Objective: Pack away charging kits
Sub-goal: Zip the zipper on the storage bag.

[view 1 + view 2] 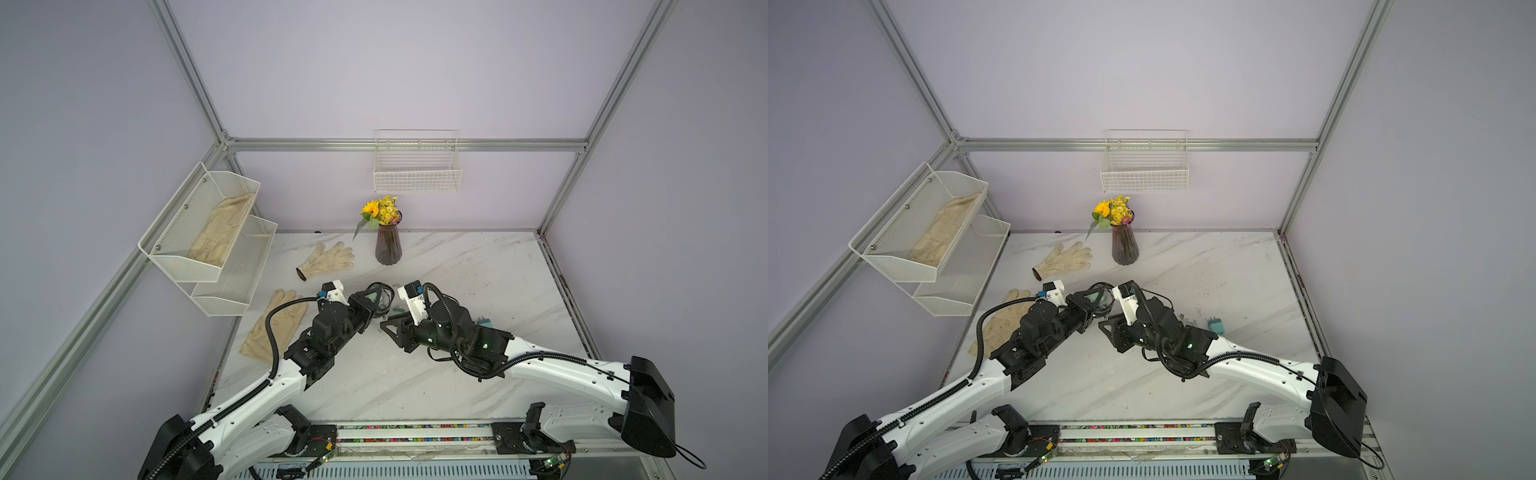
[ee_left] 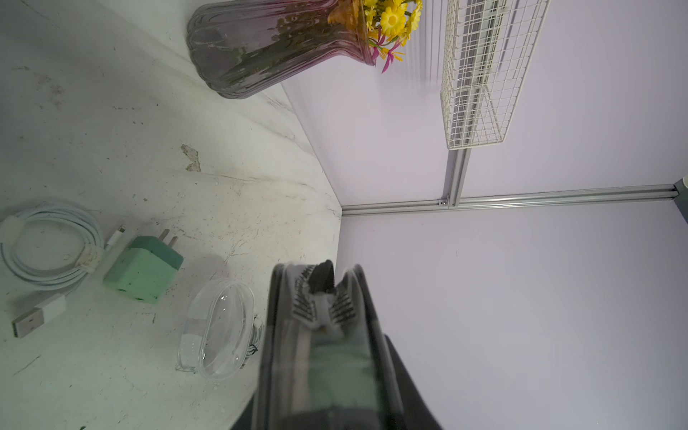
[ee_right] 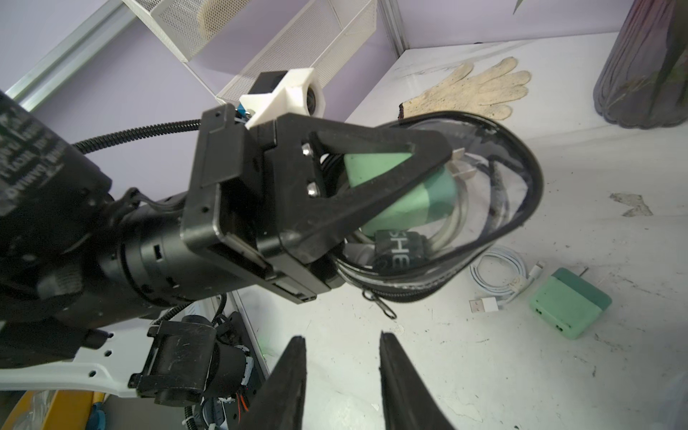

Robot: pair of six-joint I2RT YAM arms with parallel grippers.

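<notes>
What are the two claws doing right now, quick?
Left gripper: closed on the black-rimmed case, with a green plug inside it.
Right gripper: open, holding nothing.

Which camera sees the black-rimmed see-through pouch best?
The right wrist view: the black-rimmed pouch is near the middle of it, with a green plug visible inside. Both top views show it small, partly hidden between the arms. The left wrist view sees only its blurry edge, very close.

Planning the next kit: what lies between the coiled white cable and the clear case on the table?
The mint-green plug adapter, seen in the left wrist view.
</notes>
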